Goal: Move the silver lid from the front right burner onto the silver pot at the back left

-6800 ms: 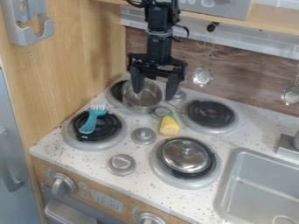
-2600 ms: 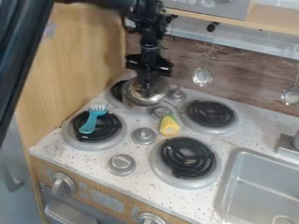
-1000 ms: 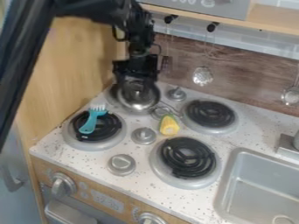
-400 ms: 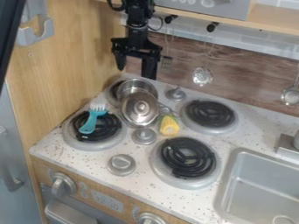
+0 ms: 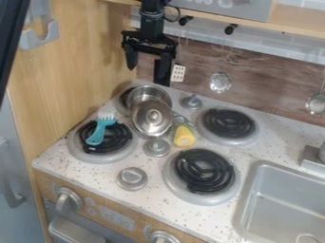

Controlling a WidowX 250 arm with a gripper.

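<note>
The black gripper (image 5: 147,73) hangs open above the back left burner, its two fingers spread wide with nothing between them. Just below it stands a metal pot (image 5: 141,94) on that burner. A round metal lid (image 5: 152,118) leans tilted against the pot's front side, its knob facing the camera. To the right of the lid a yellow corn toy (image 5: 184,136) lies on the counter. A teal brush (image 5: 100,129) with white bristles rests on the front left burner (image 5: 124,152).
At the right are the back right burner (image 5: 228,124), the front burner (image 5: 203,172) and a grey sink (image 5: 285,204). Grey knobs (image 5: 132,179) stand between burners. A slotted spatula (image 5: 178,73) and a strainer (image 5: 220,82) hang at the back wall; a wooden panel (image 5: 82,61) rises at left.
The lid has gone from the front right burner to the pot and was let go there, now leaning. The gripper has risen off it and opened. The hanging spatula has turned.
</note>
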